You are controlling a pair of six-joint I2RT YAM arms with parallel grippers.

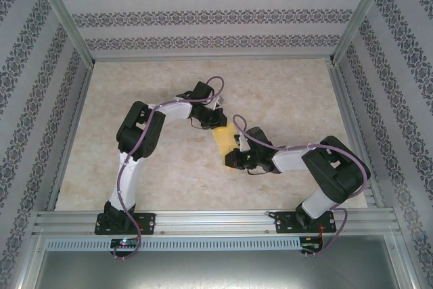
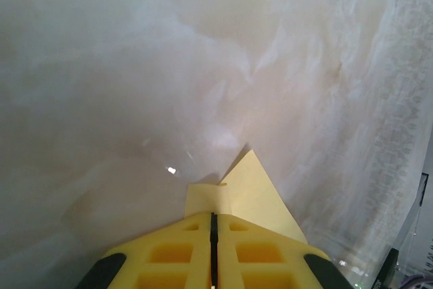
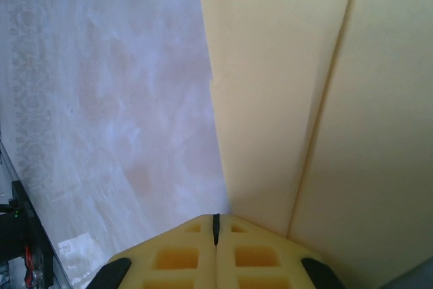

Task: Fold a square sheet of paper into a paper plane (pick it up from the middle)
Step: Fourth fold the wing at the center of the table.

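The mustard-yellow sheet of paper (image 1: 222, 142), folded and creased, spans the gap between my two grippers at the middle of the table. My left gripper (image 1: 218, 121) is at its far end with jaws slightly open. In the left wrist view the sheet of paper (image 2: 262, 194) sticks out from the left gripper (image 2: 214, 215) as a pointed flap with a shadow under it. My right gripper (image 1: 234, 160) is at the near end, shut. In the right wrist view the sheet of paper (image 3: 284, 99) rises from the right gripper (image 3: 216, 216), with one long crease.
The marbled beige table (image 1: 135, 99) is walled by patterned panels on three sides. An aluminium rail (image 1: 216, 220) runs along the near edge by both arm bases. Both arms' elbows bend outward, left and right of the paper.
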